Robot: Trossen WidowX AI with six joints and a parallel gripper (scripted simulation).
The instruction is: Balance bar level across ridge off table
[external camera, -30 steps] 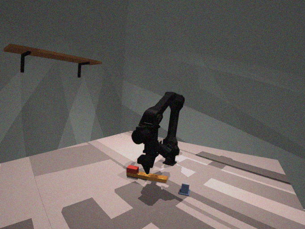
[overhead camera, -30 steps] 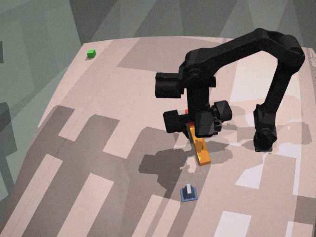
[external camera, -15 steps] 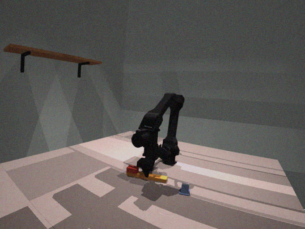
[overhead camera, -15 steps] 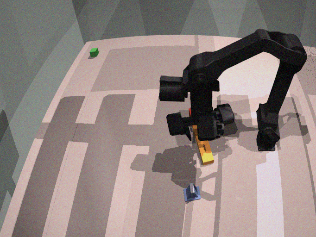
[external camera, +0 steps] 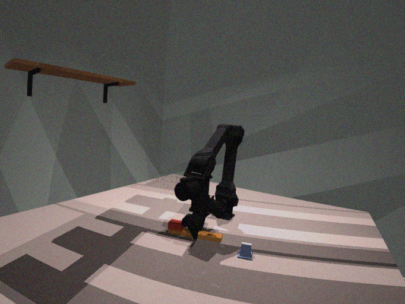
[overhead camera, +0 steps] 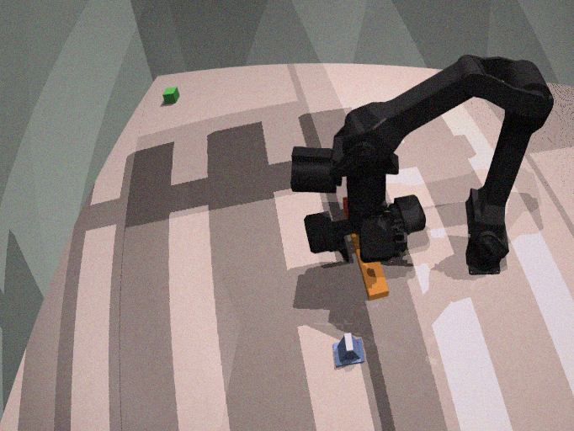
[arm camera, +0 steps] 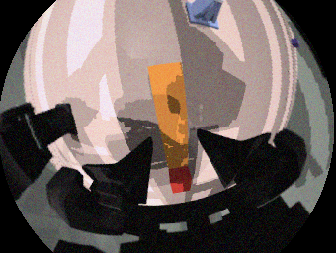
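The orange bar [overhead camera: 376, 284] [external camera: 214, 236] [arm camera: 165, 106] lies flat on the table, with a red block [overhead camera: 345, 203] [external camera: 174, 224] [arm camera: 180, 180] on its far end in the top view. The blue ridge [overhead camera: 348, 353] [external camera: 245, 251] [arm camera: 205, 12] stands apart from the bar, beyond its plain end, with a pale top edge. My gripper [overhead camera: 358, 258] [external camera: 196, 237] [arm camera: 174, 135] is open and points down, low over the bar. In the wrist view its fingertips stand on either side of the bar, with gaps. The gripper hides part of the bar in the top and exterior views.
A green cube [overhead camera: 171, 94] lies near the far left table corner. A brown shelf [external camera: 72, 72] hangs on the wall. A small purple thing [arm camera: 294, 42] shows at the right of the wrist view. Dark shadows cross the table.
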